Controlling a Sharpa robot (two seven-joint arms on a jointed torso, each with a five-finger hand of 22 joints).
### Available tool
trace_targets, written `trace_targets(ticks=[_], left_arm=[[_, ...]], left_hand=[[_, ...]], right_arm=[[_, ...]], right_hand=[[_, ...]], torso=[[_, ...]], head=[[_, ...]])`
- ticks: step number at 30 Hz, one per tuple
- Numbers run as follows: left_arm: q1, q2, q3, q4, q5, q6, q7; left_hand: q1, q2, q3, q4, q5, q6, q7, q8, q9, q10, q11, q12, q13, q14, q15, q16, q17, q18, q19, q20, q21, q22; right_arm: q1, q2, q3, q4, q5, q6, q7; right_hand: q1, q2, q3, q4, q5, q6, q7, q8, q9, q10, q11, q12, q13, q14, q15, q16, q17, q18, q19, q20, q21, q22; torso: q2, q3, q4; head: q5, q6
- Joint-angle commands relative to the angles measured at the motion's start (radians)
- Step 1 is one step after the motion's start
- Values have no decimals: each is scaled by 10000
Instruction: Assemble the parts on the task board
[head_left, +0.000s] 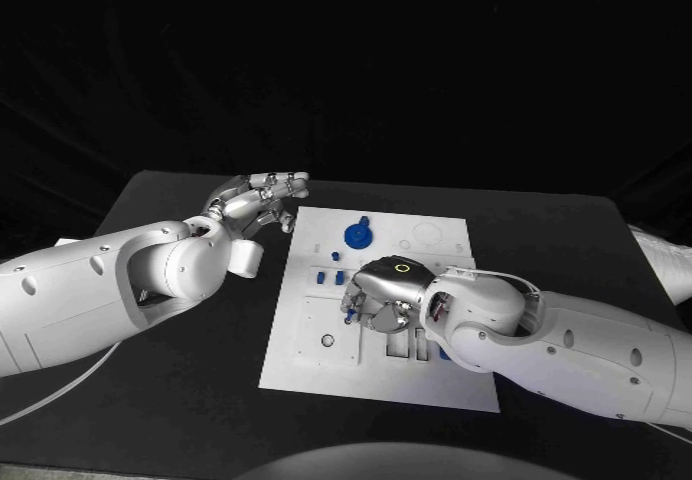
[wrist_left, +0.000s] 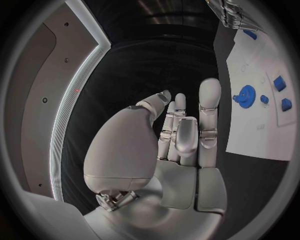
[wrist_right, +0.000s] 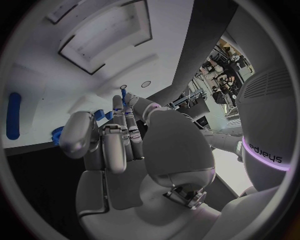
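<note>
With your right hand (head_left: 382, 298) low over the white board (head_left: 433, 385) at frame centre, fingers (wrist_right: 123, 107) seemingly pinching a small blue part (wrist_right: 124, 93), lower it straight; your left hand (head_left: 260, 205) waits spread, upper left.

Head camera looks down from above; wrist cameras sit close behind each hand; all share task board (head_left: 433, 235).

The word "sharpa" stands upside down on the robot's white arm (wrist_right: 265, 150), just above a glowing purple ring.
</note>
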Motion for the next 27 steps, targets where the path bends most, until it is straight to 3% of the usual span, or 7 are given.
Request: trace_targets(ticks=[1, 27], left_arm=[[3, 9, 6, 26, -43, 180, 49], [3, -21, 6, 46, -43, 189, 4]], left_hand=[[16, 88, -23, -8, 31, -62, -27, 6, -7, -94, 9, 66, 17, 12, 25, 31, -9, 112, 55, 8, -21, -9], [17, 89, -24, -9, 31, -63, -26, 7, -7, -100, 10, 71, 19, 11, 26, 31, -10, 113, 54, 9, -24, -12]], right_arm=[[-17, 20, -2, -4, -166, 230, 84], [-21, 174, -17, -99, -506, 723, -325]], right_hand=[[44, -43, 57, -5, 37, 59, 9, 64, 6, 38, 1, 0, 8, 721, -19, 21, 905, 99, 24, -40, -29, -7], [19, -66, 53, 5, 25, 61, 19, 61, 5, 41, 10, 4, 9, 720, -12, 20, 902, 100, 18, -37, -38, -22]], torso=[[1, 11, -5], [3, 2, -1]], head=[[30, -14], [18, -56]])
